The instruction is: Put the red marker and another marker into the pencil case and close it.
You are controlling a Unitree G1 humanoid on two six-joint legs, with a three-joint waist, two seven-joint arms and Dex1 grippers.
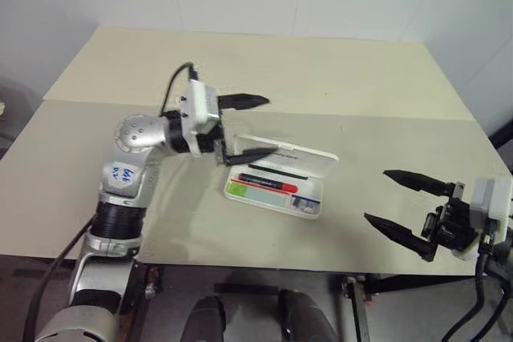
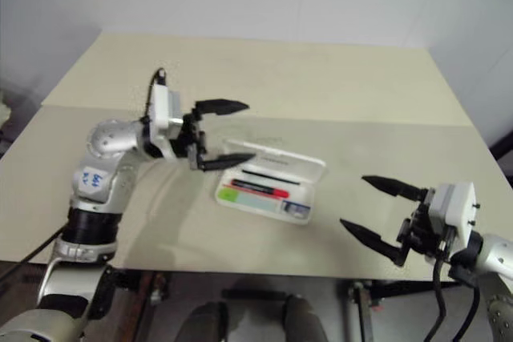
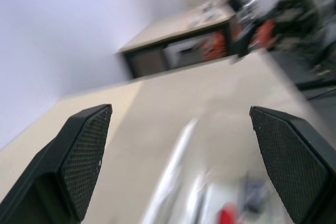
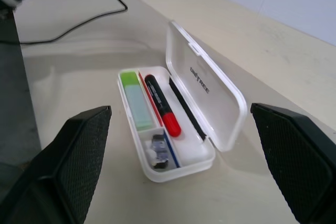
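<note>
Beige tabletop (image 1: 337, 86), mid-frame: the pencil case (image 4: 220, 100) lies open, red marker (image 4: 161, 103) and green highlighter (image 4: 135, 98) already inside. My left gripper (image 1: 244, 127) hangs spread and empty by its lid, presumably to close it; right gripper (image 1: 401, 206) waits released, lower right.

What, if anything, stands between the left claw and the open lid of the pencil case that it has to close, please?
Nothing visible does. The left claw hangs open right by the raised lid of the pencil case, with only bare table around. The red marker and green marker lie inside, below the rim.
</note>
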